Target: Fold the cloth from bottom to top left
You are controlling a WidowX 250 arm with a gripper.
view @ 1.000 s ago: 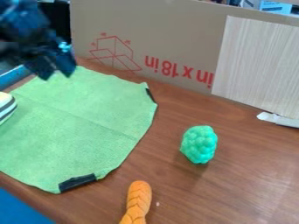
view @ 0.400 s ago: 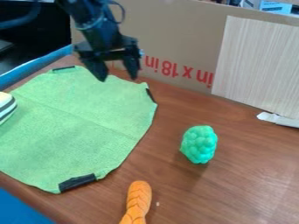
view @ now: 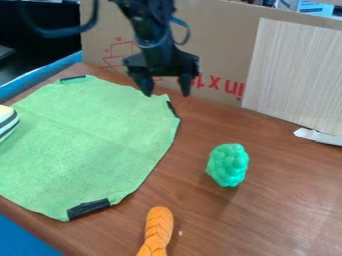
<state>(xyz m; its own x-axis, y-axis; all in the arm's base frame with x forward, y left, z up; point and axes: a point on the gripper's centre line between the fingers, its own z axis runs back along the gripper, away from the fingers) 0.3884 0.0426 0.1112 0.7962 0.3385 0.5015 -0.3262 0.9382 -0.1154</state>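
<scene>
The black arm (view: 152, 30) enters at the view's top edge, just short of twelve o'clock, and slants down toward six; from its end the gripper (view: 166, 94) hangs near twelve o'clock, open, its two fingers (view: 145, 82) spread apart toward nine and three, tips pointing to six.

A strip of table (view: 179, 170) offers passage between the cloth (view: 87, 130) and the bumpy green toy (view: 228, 165), with an orange toy (view: 158, 232) narrowing its near end and a cardboard wall (view: 220, 45) blocking the back.
</scene>
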